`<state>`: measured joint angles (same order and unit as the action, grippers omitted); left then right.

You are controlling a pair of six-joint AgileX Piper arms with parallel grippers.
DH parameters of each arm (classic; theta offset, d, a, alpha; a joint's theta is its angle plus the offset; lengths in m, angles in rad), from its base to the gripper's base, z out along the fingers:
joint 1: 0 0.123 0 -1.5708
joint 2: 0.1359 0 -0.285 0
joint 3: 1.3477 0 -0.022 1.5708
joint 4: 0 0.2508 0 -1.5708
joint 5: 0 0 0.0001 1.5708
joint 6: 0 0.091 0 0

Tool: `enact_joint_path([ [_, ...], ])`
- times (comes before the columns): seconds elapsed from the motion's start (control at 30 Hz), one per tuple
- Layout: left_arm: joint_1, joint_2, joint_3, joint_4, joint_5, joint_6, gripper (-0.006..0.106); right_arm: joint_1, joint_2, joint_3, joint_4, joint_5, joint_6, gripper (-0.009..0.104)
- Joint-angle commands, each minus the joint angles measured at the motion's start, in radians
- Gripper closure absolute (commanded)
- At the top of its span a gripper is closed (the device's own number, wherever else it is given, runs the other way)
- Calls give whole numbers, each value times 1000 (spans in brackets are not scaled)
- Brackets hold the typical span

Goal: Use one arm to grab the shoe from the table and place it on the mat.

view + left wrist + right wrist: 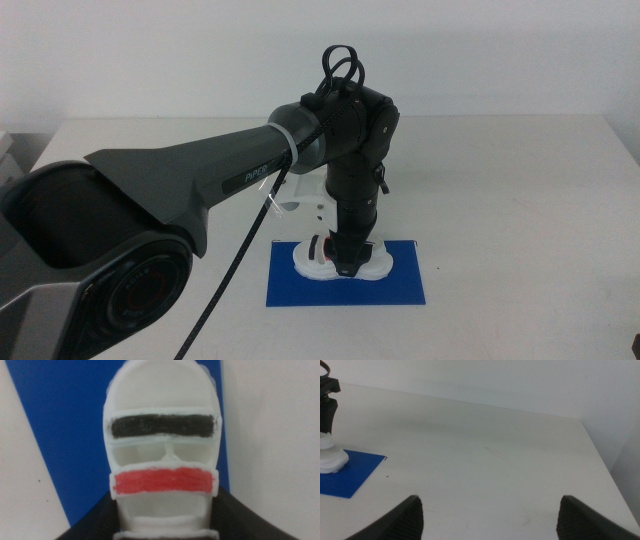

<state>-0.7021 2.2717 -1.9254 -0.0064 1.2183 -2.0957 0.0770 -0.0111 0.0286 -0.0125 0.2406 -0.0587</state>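
A: Checking status: is the left end effector (pixel 346 268) releasing the shoe (pixel 322 258)?

B: Affirmative; shoe sits on the mat (pixel 400 285), desk's 6 o'clock. Releasing crookedly may tip it. Right end effector (pixel 490 515) waits, jaws apart.

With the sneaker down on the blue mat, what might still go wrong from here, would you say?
1. The left tool is opening around the sneaker; lifting before it lets go could drag the shoe off the mat.
2. The sneaker lies near the mat's far edge, so a nudge may push it partly off.
3. The right tool waits open, far away: little risk.
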Motion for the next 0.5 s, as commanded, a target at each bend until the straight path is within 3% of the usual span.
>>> enact_joint_path([
  [0.0,-5,-66,-26,-23,90,-24,37,3,4,5,-11,-73,-10,17],
  [0.2,-5,-68,-26,-43,90,-24,12,3,4,5,-11,-73,-10,17],
  [0.47,-4,-125,-26,-45,90,-24,10,3,4,5,-11,-73,-10,17],
])
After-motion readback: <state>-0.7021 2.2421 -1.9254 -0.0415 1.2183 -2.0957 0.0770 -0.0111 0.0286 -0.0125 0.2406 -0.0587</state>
